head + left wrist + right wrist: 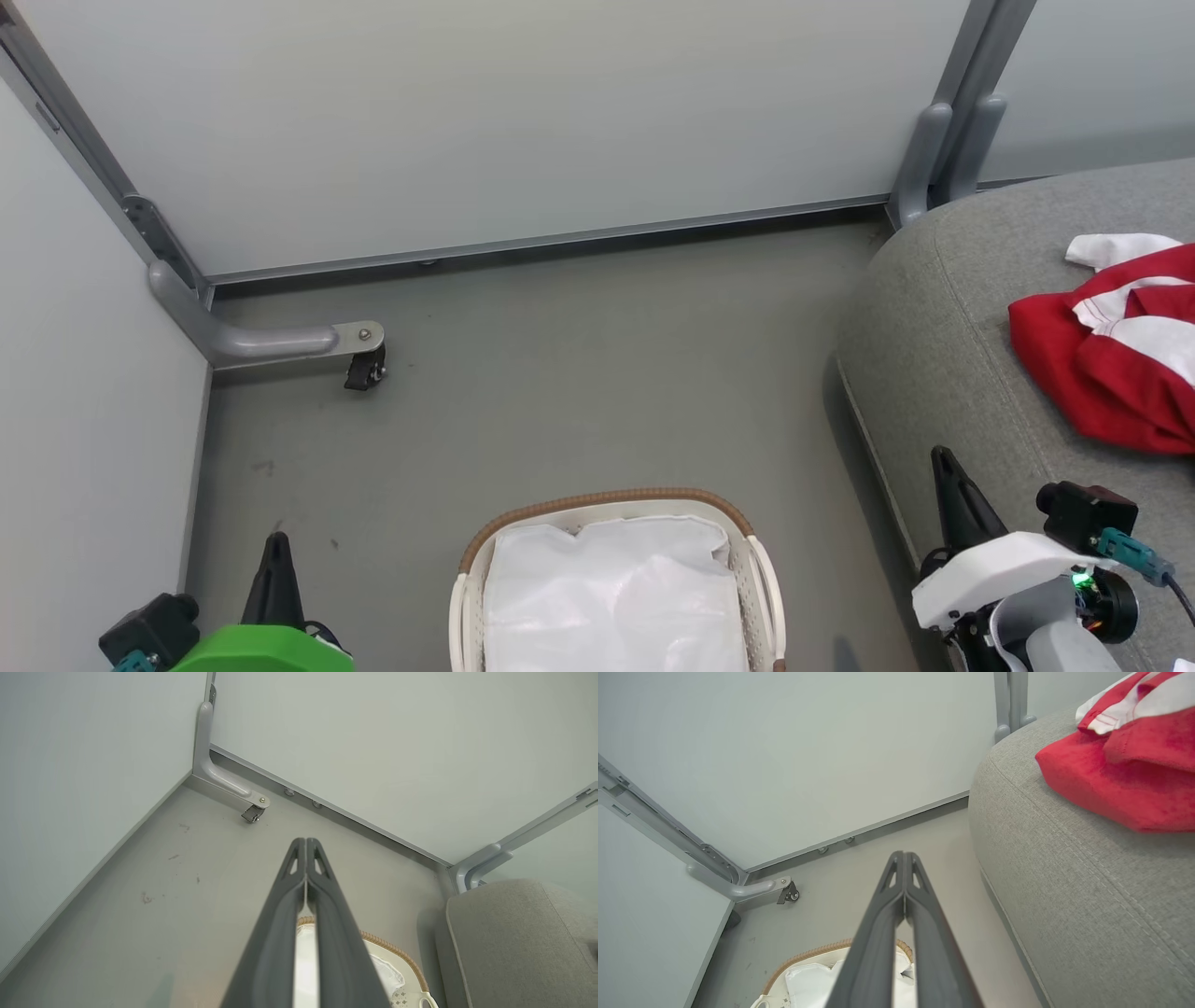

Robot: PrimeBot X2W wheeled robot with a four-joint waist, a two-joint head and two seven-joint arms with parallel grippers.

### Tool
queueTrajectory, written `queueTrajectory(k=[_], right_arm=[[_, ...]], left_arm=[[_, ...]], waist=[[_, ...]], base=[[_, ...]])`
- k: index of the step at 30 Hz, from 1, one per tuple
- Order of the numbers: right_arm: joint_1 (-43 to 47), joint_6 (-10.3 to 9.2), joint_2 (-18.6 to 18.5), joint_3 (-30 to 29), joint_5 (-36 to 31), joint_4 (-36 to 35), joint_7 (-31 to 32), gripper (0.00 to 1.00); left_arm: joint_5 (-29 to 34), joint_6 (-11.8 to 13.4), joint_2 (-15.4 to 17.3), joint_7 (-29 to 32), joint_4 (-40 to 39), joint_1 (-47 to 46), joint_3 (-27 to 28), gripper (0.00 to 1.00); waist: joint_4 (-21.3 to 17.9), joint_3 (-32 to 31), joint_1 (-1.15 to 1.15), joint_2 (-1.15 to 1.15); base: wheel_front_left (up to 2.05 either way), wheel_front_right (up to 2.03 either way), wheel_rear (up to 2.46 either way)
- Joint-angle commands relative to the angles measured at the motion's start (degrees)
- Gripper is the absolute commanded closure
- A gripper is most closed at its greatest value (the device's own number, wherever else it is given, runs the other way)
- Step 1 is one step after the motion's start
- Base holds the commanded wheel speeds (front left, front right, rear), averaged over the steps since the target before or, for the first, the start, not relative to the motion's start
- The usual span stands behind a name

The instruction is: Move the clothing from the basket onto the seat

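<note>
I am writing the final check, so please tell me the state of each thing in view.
clothing, lying crumpled on the seat
seat, bearing the clothing
basket, upright on the floor, holding a white liner, no red fabric visible
left fingers, shut, holding nothing
right fingers, shut, holding nothing

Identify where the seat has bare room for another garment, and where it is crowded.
Bare: the seat between its rounded floor-side edge and the clothing, also toward the right end effector. Crowded: its far right, under the clothing.
</note>
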Motion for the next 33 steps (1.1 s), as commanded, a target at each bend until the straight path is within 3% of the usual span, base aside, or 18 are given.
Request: queueTrajectory(k=[1,33], right_arm=[[-0.5,-0.01,-0.3,-0.4,2.6,-1.2,0.5,1.0],[-0.1,-0.03,-0.6,-2.2,29.8,-4.0,7.1,1.0]], left_arm=[[-2.3,0.0,0.3,0.5,-1.3,-1.4,0.5,1.0],[-25.3,-0.1,0.3,7.1,-5.0,-3.2,2.1,1.0]], waist=[[0.0,0.0,0.0,0.0],[-0.6,-0.9,0.0,0.0]], base=[[0.0,0.0,0.0],[0.0,0.0,0.0]])
